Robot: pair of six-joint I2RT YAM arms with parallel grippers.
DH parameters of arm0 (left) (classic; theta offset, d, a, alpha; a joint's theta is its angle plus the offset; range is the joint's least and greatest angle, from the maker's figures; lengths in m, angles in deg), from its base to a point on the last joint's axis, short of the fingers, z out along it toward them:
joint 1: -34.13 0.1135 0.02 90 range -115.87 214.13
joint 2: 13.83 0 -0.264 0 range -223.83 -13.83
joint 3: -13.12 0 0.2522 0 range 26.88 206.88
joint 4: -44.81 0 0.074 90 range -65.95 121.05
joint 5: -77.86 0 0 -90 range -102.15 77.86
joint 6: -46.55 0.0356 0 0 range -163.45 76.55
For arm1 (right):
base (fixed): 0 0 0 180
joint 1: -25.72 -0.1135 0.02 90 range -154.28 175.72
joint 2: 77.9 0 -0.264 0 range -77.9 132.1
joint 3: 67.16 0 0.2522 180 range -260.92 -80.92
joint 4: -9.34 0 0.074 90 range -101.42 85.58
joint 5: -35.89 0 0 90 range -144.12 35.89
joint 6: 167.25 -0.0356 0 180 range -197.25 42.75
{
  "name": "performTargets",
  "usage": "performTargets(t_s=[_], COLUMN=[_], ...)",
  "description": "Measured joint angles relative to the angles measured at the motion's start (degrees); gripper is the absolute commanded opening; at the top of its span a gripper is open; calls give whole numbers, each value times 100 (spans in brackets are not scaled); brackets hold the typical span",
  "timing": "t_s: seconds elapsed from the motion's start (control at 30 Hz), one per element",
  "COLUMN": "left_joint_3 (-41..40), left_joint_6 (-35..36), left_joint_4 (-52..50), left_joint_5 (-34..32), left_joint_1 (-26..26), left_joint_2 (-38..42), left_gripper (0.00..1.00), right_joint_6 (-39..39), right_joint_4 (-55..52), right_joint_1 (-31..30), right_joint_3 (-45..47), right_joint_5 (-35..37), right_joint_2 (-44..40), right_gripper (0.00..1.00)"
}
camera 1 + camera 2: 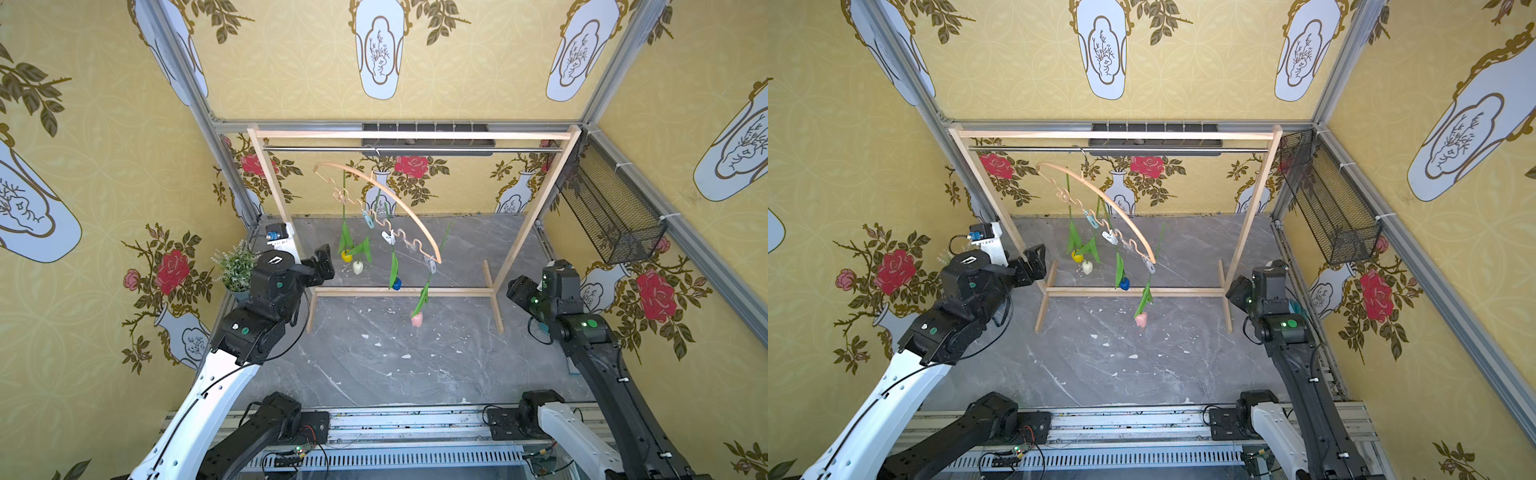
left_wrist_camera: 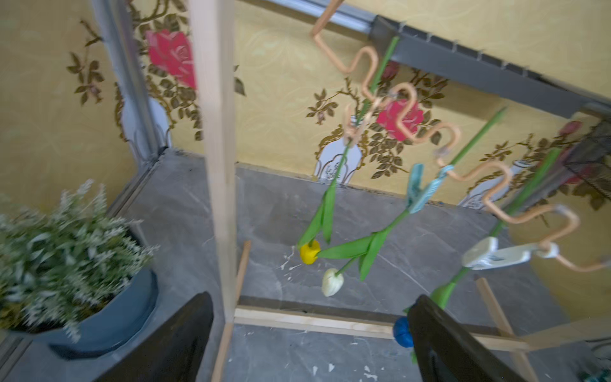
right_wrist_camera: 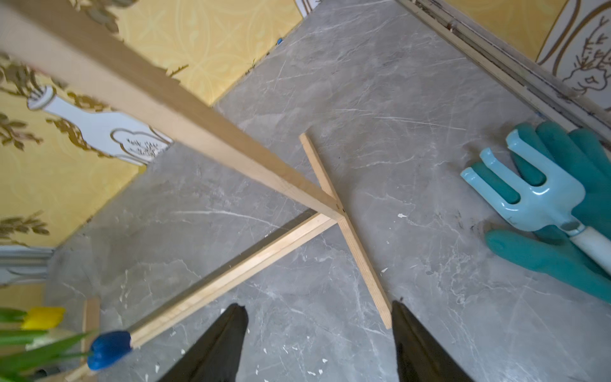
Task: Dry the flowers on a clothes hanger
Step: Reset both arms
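Observation:
The clothes hanger (image 1: 409, 201) hangs tilted by its metal hook from the rack's rod, with its far end high and its near end low. The flowers hang from its wavy bar heads down: yellow (image 1: 346, 255), white (image 1: 358, 267), blue (image 1: 396, 284) and pink (image 1: 417, 319). My left gripper (image 1: 324, 262) is open to the left of the yellow and white heads, apart from them. In the left wrist view, the left gripper (image 2: 314, 301) holds nothing; a blue clip (image 2: 420, 191) and a white clip (image 2: 496, 254) hang on the bar. My right gripper (image 3: 319, 306) is open and empty by the rack's right foot.
The wooden rack frame (image 1: 411, 135) spans the back of the grey floor, its left post close beside my left gripper. A potted bushy plant (image 2: 66, 238) stands at the left wall. A wire basket (image 1: 606, 208) hangs on the right wall. A light blue hand rake (image 3: 535, 195) lies on a teal glove (image 3: 545, 254).

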Motion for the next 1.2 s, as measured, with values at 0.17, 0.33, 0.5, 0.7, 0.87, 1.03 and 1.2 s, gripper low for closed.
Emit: performTargets(t_s=[0.17,0.33,0.5,0.7,0.87,1.03,1.2], left_joint_3=[-1349,-2011,-2586,-3462,-3493,-3888,-4157], left_joint_6=[527,953,1263,1495,1781,1797,2057], left_joint_4=[804,1794,2931,4498,5014,5407,6041], left_joint_5=[-979,-1515,-1515,-1226,-927,-684,-221], left_joint_1=[411,1121,1648,2179,2334,2339,2332], left_joint_2=[133,-575,-1405,-1604,-1615,-1788,-2347], left_gripper=[100,99,100,99,100,100,100], right_joint_6=[-280,-50,151,621,1167,1698,2317], right_joint_4=[608,1207,1731,3095,4542,6116,7871], right_joint_1=[66,76,116,350,741,907,933], right_joint_3=[588,1014,1279,2417,3112,3512,3790], right_joint_5=[542,1060,1906,2903,2922,2177,1604], right_joint_2=[-295,-28,544,732,1283,1766,2594], right_gripper=[98,98,98,97,97,98,97])
